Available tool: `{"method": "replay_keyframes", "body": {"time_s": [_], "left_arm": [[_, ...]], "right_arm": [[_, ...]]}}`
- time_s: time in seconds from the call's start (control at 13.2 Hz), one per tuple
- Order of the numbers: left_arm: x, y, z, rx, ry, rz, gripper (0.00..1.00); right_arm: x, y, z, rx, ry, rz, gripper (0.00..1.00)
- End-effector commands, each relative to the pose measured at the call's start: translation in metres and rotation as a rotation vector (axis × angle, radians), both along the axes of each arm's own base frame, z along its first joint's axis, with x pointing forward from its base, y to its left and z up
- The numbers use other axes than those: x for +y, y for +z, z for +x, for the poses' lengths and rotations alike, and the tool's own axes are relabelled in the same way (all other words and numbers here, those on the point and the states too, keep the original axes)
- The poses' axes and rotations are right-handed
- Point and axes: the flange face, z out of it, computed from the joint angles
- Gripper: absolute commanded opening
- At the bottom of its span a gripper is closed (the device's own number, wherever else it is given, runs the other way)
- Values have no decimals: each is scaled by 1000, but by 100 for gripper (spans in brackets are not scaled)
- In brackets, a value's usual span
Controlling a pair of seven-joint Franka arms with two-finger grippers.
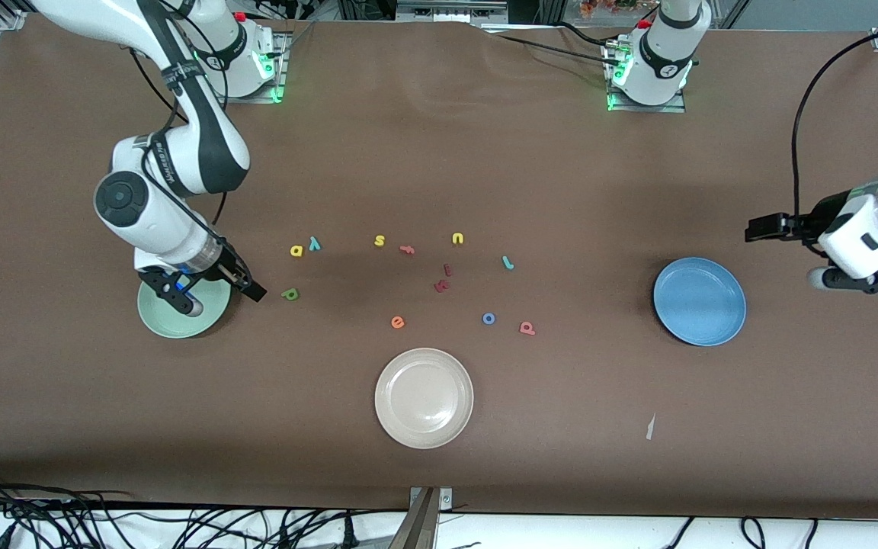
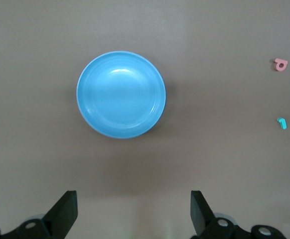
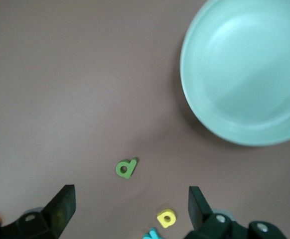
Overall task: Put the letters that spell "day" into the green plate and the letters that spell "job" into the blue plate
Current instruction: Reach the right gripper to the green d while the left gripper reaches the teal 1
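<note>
The beige plate [image 1: 424, 397] lies nearest the front camera, empty and no part of the job.

The right gripper [image 1: 203, 293] hangs over the green plate [image 1: 214, 314], fingers apart and holding nothing. Just beside that plate, toward the table's middle, lies the d [image 1: 290, 293]; in the right wrist view the d [image 3: 126, 168] sits flat between plate and a [image 3: 166, 217], its stem slanting. The a [image 1: 297, 250] and y [image 1: 315, 243] touch or nearly touch, farther from the camera than the d.

The likely step is picking the d. It seems best to come straight down, turn the wrist so the fingers close across the stem's thin width, and keep clear of the plate's rim.

The left gripper [image 1: 862, 278] waits, fingers wide apart and empty, near the blue plate [image 1: 700, 301], which holds nothing. The j [image 1: 508, 262], o [image 1: 488, 318] and b [image 1: 527, 328] lie mid-table, well apart from it.
</note>
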Motion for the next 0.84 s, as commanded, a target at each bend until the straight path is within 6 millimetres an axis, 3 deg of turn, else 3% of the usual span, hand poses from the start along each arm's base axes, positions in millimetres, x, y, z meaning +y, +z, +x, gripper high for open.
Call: {"method": "replay_keyframes", "body": {"time_s": [0.0, 0.38, 0.61, 0.76], "left_arm": [[-38, -35, 19, -1, -22, -38, 100], [-132, -81, 21, -15, 150, -64, 100], [-207, -124, -4, -78, 241, -60, 100], [-243, -149, -21, -131, 300, -56, 100]], "right_arm": [[8, -25, -6, 37, -115, -10, 100], [24, -71, -11, 60, -212, -23, 99], [21, -83, -9, 47, -242, -25, 99], [23, -95, -9, 45, -256, -24, 99]]}}
